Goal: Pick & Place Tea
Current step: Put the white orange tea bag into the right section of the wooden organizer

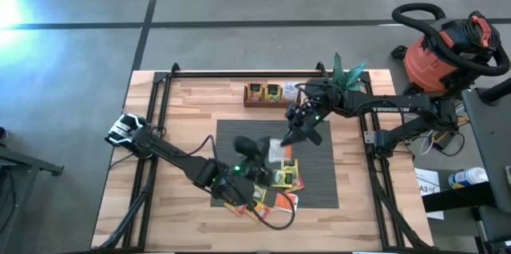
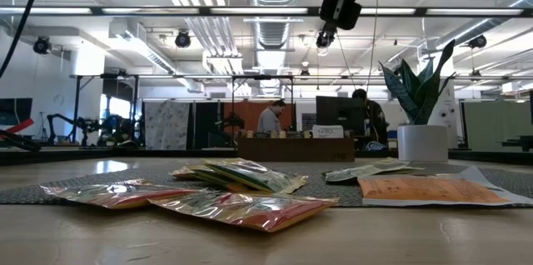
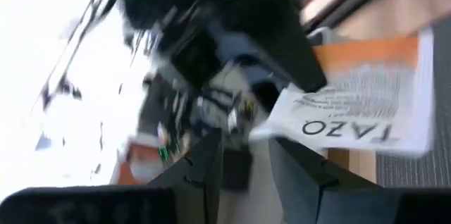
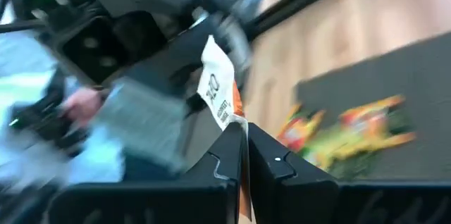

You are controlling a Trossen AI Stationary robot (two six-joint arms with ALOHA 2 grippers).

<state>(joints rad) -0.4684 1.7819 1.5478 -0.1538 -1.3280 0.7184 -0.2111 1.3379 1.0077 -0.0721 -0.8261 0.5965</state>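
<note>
Over the middle of the grey ribbed mat (image 1: 319,178), the two dark arms meet. The right claw (image 4: 243,134) is shut tight on the bottom edge of a single tea sachet (image 4: 220,91), white with an orange patch and small dark print, which stands up out of the pinched fingers. The same sachet (image 3: 352,104) shows in the left wrist view as a white and orange packet with the word TAZO on it, held in the air just ahead of the left arm's fingers.

The left claw (image 3: 243,155) has its fingers parted with a clear gap between them, and nothing sits in that gap (the sachet lies beyond the tips, not between them). From above, the left claw (image 1: 267,152) is just beside the right claw (image 1: 289,136), above the mat's far half.

The rest of the tea lies in a loose heap (image 1: 275,186) on the mat's near side, orange-red, yellow and green sachets overlapping, a few spilling off the mat's near edge onto the wooden worktop (image 1: 192,110). From table height these sachets (image 2: 241,207) lie flat.

At the far side of the worktop sits a long dark brown wooden tray (image 1: 275,93) with a few sachets already in it, and beside it a potted plant (image 2: 423,107) in a white pot.
</note>
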